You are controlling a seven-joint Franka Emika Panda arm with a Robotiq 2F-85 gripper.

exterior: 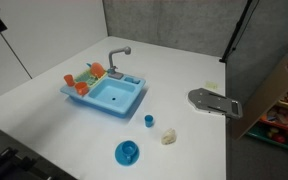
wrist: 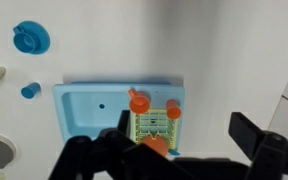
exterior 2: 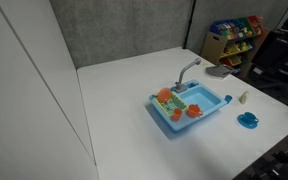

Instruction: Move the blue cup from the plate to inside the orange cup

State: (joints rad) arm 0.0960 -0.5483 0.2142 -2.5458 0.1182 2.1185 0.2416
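Wrist cam: gripper (wrist: 179,150) jaws spread wide, nothing btwn them, hanging over the toy sink (wrist: 79,110). Blue cup (exterior: 127,149) sits centred on the blue plate (exterior: 117,156), upright, long axis vertical, mouth up as far as I can tell. Orange cup (wrist: 140,102) is at the sink's rack, well apart from the plate.

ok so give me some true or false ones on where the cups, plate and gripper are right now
1. The blue cup sits on the blue plate. True.
2. The blue plate lies inside the blue sink. False: it lies on the white table, apart from the sink.
3. An orange cup stands in the rack side of the sink. True.
4. The gripper is shut on the blue cup. False: its jaws are open and empty, above the sink.
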